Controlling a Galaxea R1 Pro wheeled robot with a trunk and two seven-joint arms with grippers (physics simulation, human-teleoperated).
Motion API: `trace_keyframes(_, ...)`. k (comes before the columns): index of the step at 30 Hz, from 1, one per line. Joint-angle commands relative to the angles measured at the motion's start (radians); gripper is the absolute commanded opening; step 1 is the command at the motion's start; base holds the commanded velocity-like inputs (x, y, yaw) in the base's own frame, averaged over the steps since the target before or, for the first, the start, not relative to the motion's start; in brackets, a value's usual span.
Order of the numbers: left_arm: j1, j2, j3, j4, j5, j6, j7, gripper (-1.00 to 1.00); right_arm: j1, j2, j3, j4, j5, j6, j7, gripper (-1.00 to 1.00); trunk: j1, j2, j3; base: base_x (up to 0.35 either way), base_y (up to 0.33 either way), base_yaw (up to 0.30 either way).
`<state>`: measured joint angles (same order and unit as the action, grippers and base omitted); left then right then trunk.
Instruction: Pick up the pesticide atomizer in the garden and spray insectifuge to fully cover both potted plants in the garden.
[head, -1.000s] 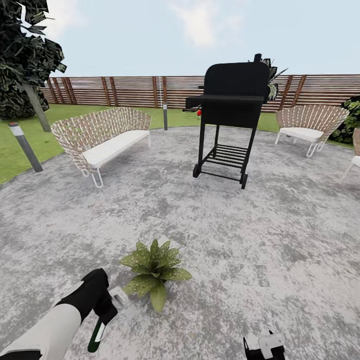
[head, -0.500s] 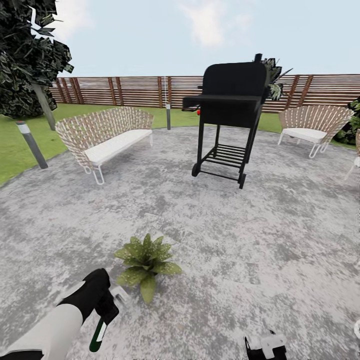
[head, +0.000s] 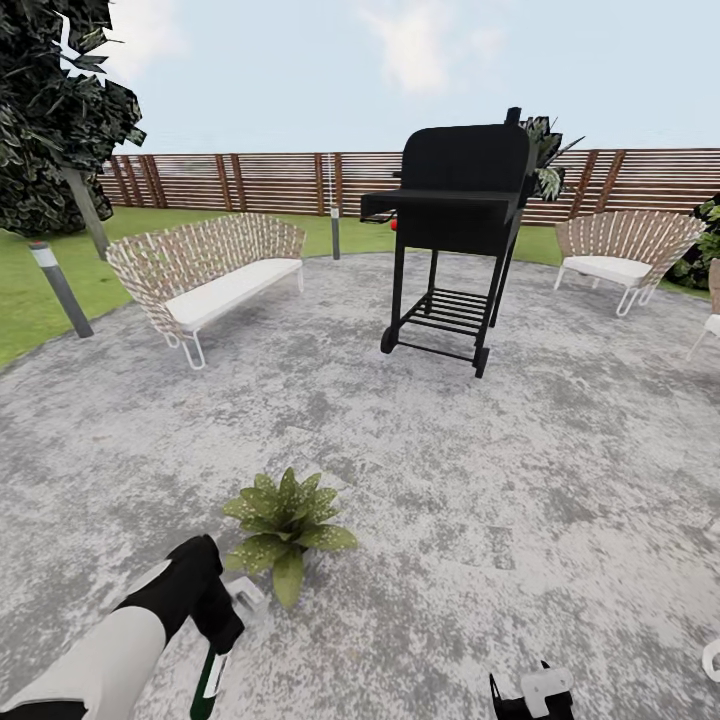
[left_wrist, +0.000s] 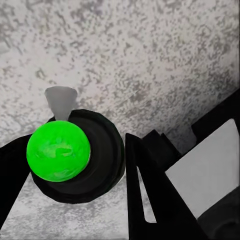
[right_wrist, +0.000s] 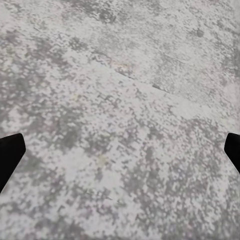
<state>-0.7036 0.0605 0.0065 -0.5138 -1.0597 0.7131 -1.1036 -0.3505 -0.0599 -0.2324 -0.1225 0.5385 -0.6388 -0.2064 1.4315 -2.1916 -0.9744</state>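
Left gripper (head: 222, 618) has dropped slightly with the spray bottle (head: 209, 680) in its grasp, nozzle end now nearer the potted plant (head: 285, 520); view shifted a little.

A black grill (head: 455, 225) stands mid-patio — a woven sofa (head: 205, 275) to its left, a woven chair (head: 620, 250) right.

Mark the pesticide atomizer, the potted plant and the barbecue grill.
pesticide atomizer (head: 210, 682), head view, dark-green body below the left arm.
potted plant (head: 285, 520), head view, middle of the leaf rosette.
barbecue grill (head: 462, 190), head view, black lid.
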Motion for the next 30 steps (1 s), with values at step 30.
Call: trace_keyframes(30, -0.004, -0.048, 0.011, 0.009, -0.127, 0.150, 0.076, -1.00, -0.001, 0.008, -0.004, 0.001, 0.011, -0.002, -0.007, 1.00, 0.000, 0.000, -0.004, 0.040, -0.065, 0.057)
